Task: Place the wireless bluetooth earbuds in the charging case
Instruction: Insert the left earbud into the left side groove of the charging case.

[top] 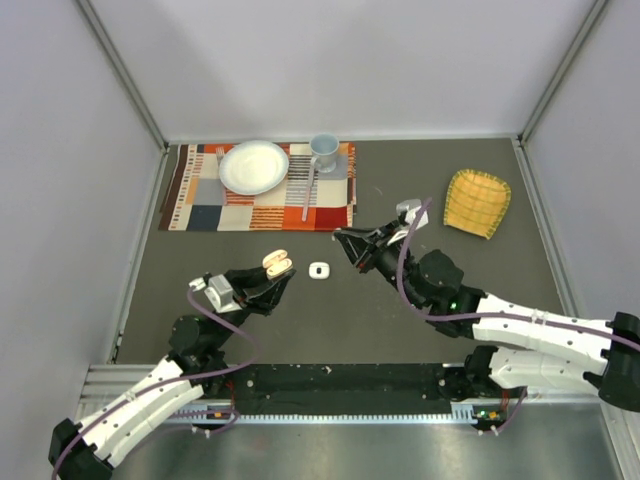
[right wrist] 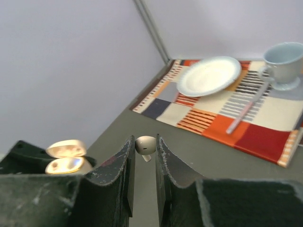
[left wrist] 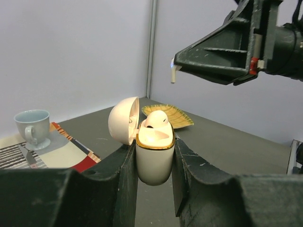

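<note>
We saw the left claw [top: 272,279] closed on the body of the open charging case [left wrist: 154,165], holding it upright off the table, lid [left wrist: 124,120] hinged back toward 9 o'clock in the left wrist view; one earbud [left wrist: 156,120] sat in the case, its rounded head standing above the gold rim. The right claw [top: 342,237] was nearly closed, pinching a second earbud [right wrist: 145,144] between its fingertips; it hung at 1 o'clock above the case, apart from it. In the top view a second white case [top: 319,271] lay on the table [top: 400,310] between the claws; the placemat [top: 200,205] with plate [top: 254,166] and cup [top: 323,150] lay at 11 o'clock, a yellow woven dish [top: 477,202] at 2 o'clock.
</note>
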Controlling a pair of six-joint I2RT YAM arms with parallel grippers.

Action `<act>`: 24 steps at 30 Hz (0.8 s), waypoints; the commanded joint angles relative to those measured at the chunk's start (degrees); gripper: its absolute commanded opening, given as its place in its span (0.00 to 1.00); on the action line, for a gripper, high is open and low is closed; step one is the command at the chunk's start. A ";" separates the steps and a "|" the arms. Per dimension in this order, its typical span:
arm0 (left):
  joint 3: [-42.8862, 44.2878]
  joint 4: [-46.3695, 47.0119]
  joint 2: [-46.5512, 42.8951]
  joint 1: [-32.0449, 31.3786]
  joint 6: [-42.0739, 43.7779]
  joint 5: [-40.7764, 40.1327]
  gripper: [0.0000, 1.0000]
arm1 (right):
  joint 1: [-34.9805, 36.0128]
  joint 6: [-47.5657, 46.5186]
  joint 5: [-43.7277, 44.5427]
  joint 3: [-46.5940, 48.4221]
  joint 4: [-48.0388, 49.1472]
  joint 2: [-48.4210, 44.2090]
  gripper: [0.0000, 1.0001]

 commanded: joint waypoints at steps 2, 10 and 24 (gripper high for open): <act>-5.40 4.72 1.26 0.05 -0.59 -0.68 0.00 | 5.95 -6.16 0.25 -0.78 14.56 0.36 0.00; -5.58 6.30 2.93 0.05 -1.20 -0.86 0.00 | 11.23 -6.96 -3.53 2.12 18.79 5.81 0.00; -5.76 6.74 3.02 0.13 -0.41 0.11 0.00 | 13.35 -10.04 -11.79 7.31 17.58 12.49 0.00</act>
